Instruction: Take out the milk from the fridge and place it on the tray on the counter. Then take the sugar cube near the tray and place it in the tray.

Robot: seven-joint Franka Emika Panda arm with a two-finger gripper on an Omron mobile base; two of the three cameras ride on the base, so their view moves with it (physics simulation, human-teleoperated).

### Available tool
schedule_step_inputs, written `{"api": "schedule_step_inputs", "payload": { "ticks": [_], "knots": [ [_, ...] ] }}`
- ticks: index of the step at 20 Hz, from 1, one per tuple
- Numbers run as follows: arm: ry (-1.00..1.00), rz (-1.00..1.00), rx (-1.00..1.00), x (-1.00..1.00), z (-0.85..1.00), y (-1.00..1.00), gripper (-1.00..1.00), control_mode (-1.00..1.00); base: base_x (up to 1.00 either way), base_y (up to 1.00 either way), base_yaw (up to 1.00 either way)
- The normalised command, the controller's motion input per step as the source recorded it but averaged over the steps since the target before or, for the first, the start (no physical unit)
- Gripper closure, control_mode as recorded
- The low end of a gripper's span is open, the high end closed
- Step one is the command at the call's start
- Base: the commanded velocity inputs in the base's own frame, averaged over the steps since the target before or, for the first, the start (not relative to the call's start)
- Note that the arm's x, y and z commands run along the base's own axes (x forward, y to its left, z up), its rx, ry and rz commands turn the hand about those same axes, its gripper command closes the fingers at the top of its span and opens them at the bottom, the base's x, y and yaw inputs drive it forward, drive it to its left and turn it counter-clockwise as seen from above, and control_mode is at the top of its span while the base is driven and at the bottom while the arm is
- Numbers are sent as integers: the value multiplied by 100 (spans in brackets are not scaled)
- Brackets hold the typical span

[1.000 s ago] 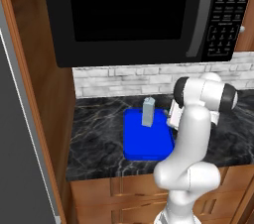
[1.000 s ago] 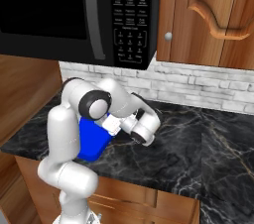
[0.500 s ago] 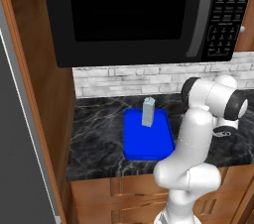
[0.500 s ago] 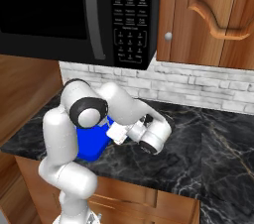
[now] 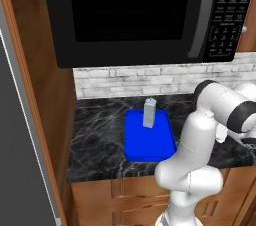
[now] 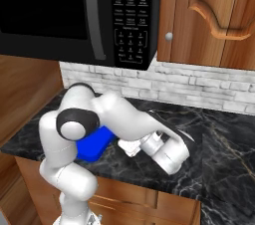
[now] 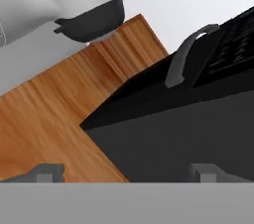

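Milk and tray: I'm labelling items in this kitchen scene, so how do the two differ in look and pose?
The milk is a small pale blue-grey carton standing upright; the tray is bright blue, flat and lies on the counter. The milk is narrow with a gabled top; the tray is far wider, with rounded corners. Both are bluish, and the milk stands in the tray.

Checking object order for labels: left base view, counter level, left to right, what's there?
Fridge side → wooden panel → bare counter → blue tray with the milk carton standing on its far part → robot arm.
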Motion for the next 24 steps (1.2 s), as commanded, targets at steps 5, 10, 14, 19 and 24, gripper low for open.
{"api": "schedule_step_inputs", "payload": {
  "ticks": [5,10,14,19,24],
  "knots": [
    [24,-32,-3,-15,29,-43,-100,-100,0,0,0],
    [45,-34,-13,3,16,-38,-100,-100,0,0,0],
    [55,-29,-14,1,8,-37,-100,-100,0,0,0],
    [56,-29,-17,0,11,-18,-100,-100,0,0,0],
    [53,-29,-27,4,0,15,-100,-100,0,0,0]
  ]
}}
